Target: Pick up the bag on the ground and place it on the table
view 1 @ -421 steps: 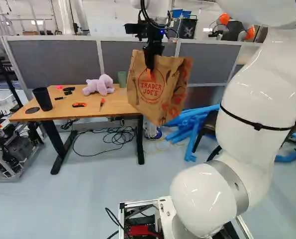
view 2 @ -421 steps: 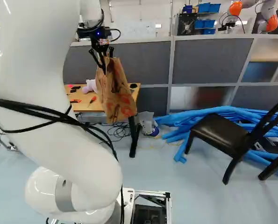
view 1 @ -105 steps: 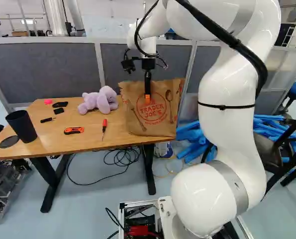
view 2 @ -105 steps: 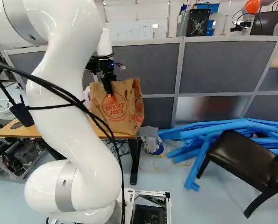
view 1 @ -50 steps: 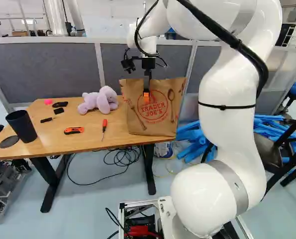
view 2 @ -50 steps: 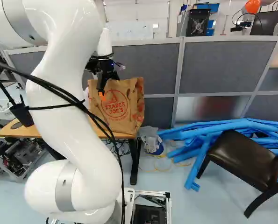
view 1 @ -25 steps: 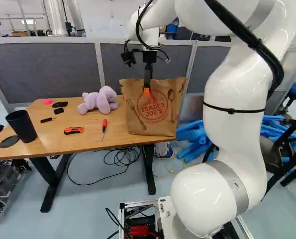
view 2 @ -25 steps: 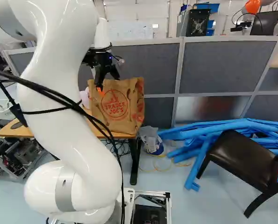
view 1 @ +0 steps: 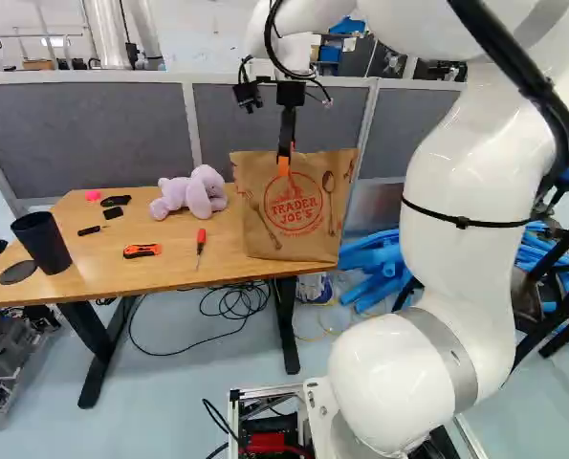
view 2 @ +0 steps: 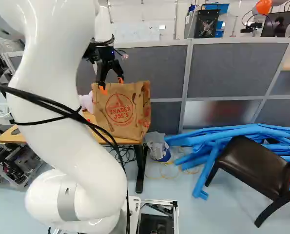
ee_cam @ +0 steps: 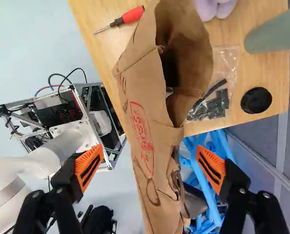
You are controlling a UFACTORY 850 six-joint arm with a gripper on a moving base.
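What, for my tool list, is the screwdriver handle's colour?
The handle is red and black, clearest in the wrist view.

Base views look ahead from behind the arm (view 1: 456,277), sharing the table (view 1: 102,258); wrist view looks down, close.

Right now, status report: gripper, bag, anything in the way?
Gripper open, not gripping. Bag upright on the table. In the way: bag's top edge, between the fingers.

On the table (view 1: 179,263), the plush toy (view 1: 200,196) lies between cup (view 1: 43,245) and bag (view 1: 298,234), screwdriver (view 1: 201,238) before it.
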